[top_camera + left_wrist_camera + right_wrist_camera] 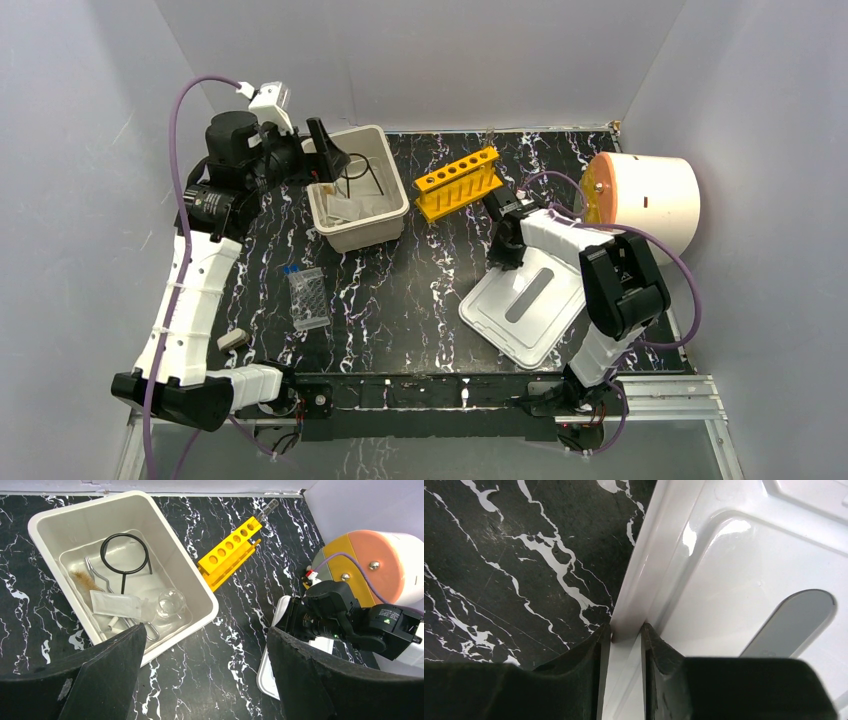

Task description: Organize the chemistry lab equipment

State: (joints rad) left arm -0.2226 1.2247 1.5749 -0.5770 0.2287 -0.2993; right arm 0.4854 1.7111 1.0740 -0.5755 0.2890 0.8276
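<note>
- While the left gripper (205, 677) hung above the white rectangular plastic bin (50, 520) in the upper left of the overhead view, its two black fingers (100, 672) stood spread wide apart, holding and touching nothing.
- Inside that bin, the black wire ring stand (125, 555) stood upright on the floor. Its round ring was toward the upper left of the left wrist view and its straight legs ran down and to the right.
- Thin metal tweezers (95, 572) lay beside the ring, their long axis running from upper left to lower right.
- A tan fuzzy stick (84, 580) lay just left of the tweezers, pointing along the same diagonal.
- A flat white piece (117, 604) lay lengthwise from left to right below the ring, with the clear glass dish (171, 602) just beside its right end.
- On the black marbled tabletop (400, 290), a blue-capped vial (290, 269) lay at the lower left of centre. Its blue end pointed to the upper left, against a clear ridged plastic piece (311, 299).
- A yellow test-tube rack (458, 182) stood right of the bin, its long axis rising to the right.
- The right gripper (626, 634) was nearly closed, its fingertips pinching the raised rim of a flat white lid (734, 570) that rested on the tabletop.
</note>
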